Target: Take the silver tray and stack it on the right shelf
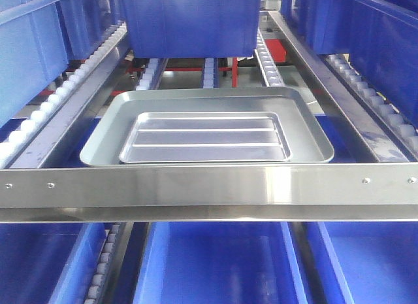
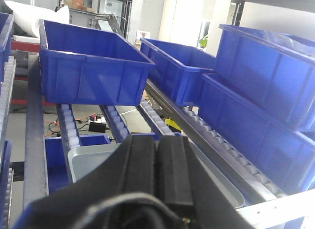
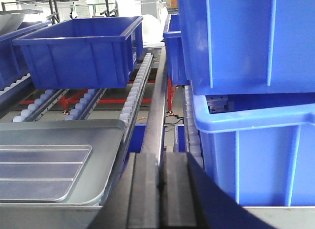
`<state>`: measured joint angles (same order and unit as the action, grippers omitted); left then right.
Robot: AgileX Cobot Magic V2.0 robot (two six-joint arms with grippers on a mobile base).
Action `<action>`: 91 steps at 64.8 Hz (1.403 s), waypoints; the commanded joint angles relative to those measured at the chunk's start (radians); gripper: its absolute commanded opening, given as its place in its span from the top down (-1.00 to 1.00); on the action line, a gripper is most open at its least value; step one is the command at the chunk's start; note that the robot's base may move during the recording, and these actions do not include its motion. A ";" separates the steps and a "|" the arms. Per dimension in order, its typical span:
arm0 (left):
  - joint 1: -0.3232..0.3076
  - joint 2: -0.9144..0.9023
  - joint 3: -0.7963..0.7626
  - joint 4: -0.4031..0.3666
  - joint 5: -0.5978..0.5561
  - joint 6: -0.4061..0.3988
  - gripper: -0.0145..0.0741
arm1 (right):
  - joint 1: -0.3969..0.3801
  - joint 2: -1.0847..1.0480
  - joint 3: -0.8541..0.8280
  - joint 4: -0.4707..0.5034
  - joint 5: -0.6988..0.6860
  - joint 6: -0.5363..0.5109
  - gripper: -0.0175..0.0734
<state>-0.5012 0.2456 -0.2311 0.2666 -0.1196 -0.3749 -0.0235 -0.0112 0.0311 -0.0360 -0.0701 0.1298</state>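
The silver tray (image 1: pixel 206 137), shiny with two long ridges, lies flat inside a larger dull grey tray (image 1: pixel 307 131) on the right shelf, just behind its front bar (image 1: pixel 209 186). In the right wrist view the silver tray (image 3: pixel 39 172) shows at lower left, and my right gripper (image 3: pixel 161 157) is shut and empty beside the grey tray's (image 3: pixel 106 140) right edge, over a steel rail. My left gripper (image 2: pixel 156 140) is shut with nothing in it, above the grey tray (image 2: pixel 91 160). From that view the silver tray is hidden behind the fingers.
A blue bin (image 1: pixel 189 19) stands on the rollers behind the trays. More blue bins (image 3: pixel 256 155) crowd the right side, and others (image 2: pixel 256 91) line the neighbouring rack. Roller rails (image 1: pixel 46 108) flank the trays. Blue bins (image 1: pixel 215 265) sit on the level below.
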 commanded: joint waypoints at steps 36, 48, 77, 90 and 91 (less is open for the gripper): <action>0.363 -0.270 0.251 -0.267 0.036 0.340 0.90 | -0.006 -0.017 -0.001 0.000 -0.087 -0.011 0.50; 0.376 -0.270 0.287 -0.267 -0.041 0.340 0.90 | -0.006 -0.017 -0.001 0.000 -0.087 -0.011 0.50; 0.376 -0.270 0.287 -0.267 -0.039 0.340 0.90 | -0.006 -0.017 -0.001 0.000 -0.087 -0.011 0.50; 0.376 -0.270 0.287 -0.267 -0.039 0.340 0.90 | -0.006 -0.017 -0.001 0.000 -0.087 -0.011 0.50; 0.376 -0.270 0.287 -0.267 -0.039 0.340 0.90 | -0.006 -0.017 -0.001 0.000 -0.087 -0.011 0.50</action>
<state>-0.1270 -0.0110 0.0315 0.0086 -0.0677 -0.0357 -0.0235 -0.0112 0.0311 -0.0360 -0.0701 0.1291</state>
